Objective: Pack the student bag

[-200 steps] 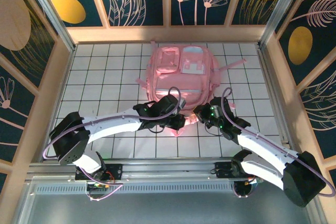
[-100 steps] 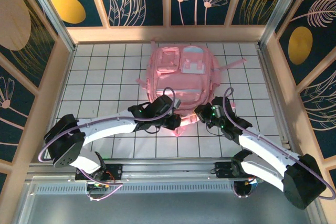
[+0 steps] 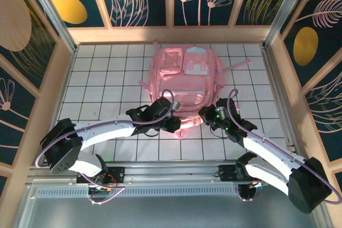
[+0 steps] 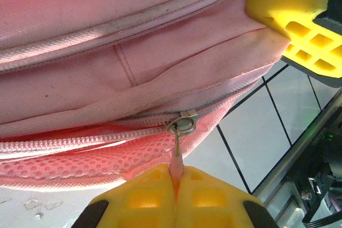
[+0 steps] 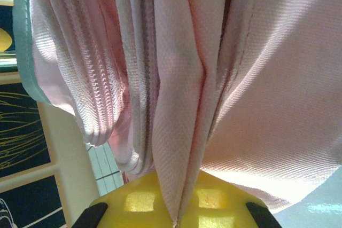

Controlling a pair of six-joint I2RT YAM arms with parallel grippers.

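The student bag (image 3: 186, 76), a big pink backpack with pale patches on its front pockets, lies flat on the tiled table with its near edge between my two arms. My left gripper (image 3: 176, 125) is shut on the pink zipper pull (image 4: 178, 159) at the bag's near edge; the metal slider (image 4: 183, 124) sits on the toothed zip track just above the yellow fingers (image 4: 144, 196). My right gripper (image 3: 204, 115) is shut on a fold of the bag's fabric (image 5: 179, 148), pinched between its yellow fingers (image 5: 224, 198). The right gripper's yellow finger (image 4: 291, 17) shows at the upper right of the left wrist view.
White tiled tabletop (image 3: 101, 84) surrounds the bag, walled by wooden-framed patterned panels (image 3: 48, 73). A pink strap (image 3: 238, 66) trails off the bag's right side. The metal rail (image 3: 176, 166) with the arm bases runs along the near edge.
My left arm has swung a little to the left, carrying the zipper pull leftward along the bag's near edge. The right gripper and the bag have hardly moved.
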